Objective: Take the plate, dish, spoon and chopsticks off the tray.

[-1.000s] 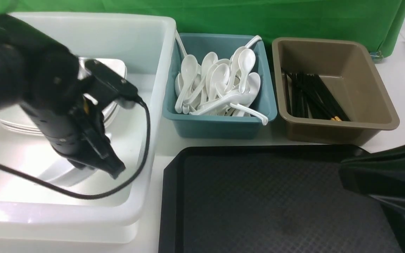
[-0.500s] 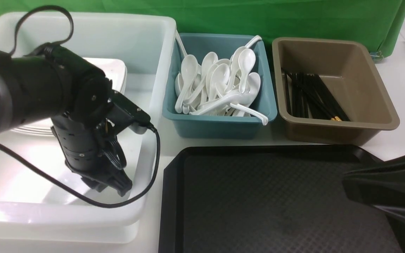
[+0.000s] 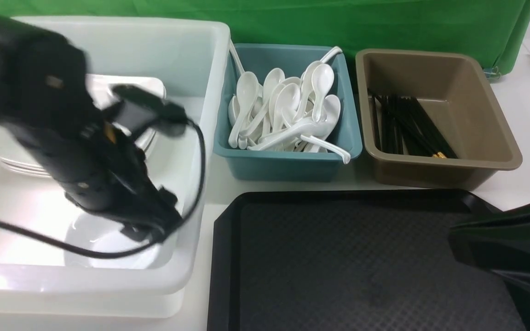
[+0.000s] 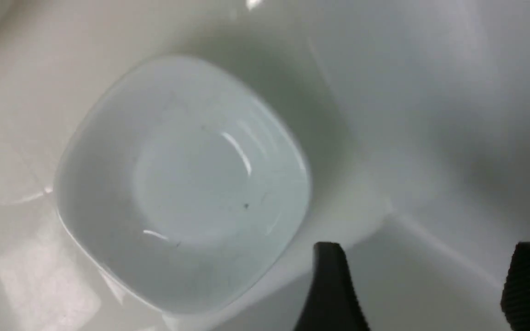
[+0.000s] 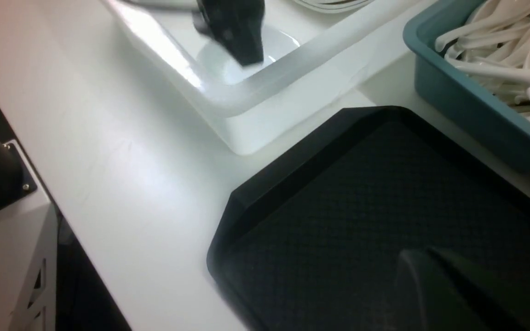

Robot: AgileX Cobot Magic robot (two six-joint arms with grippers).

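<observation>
Dish (image 4: 182, 184) glossy white; tray (image 3: 361, 262) matt black, fine textured; tub (image 3: 210, 69) smooth translucent plastic.

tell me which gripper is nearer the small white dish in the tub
Left. The left gripper hangs open just above the dish; the right gripper hangs over the tray.

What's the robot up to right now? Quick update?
Left gripper open, empty, over white tub. Dish lying in tub. Tray bare. Right gripper shut.
</observation>
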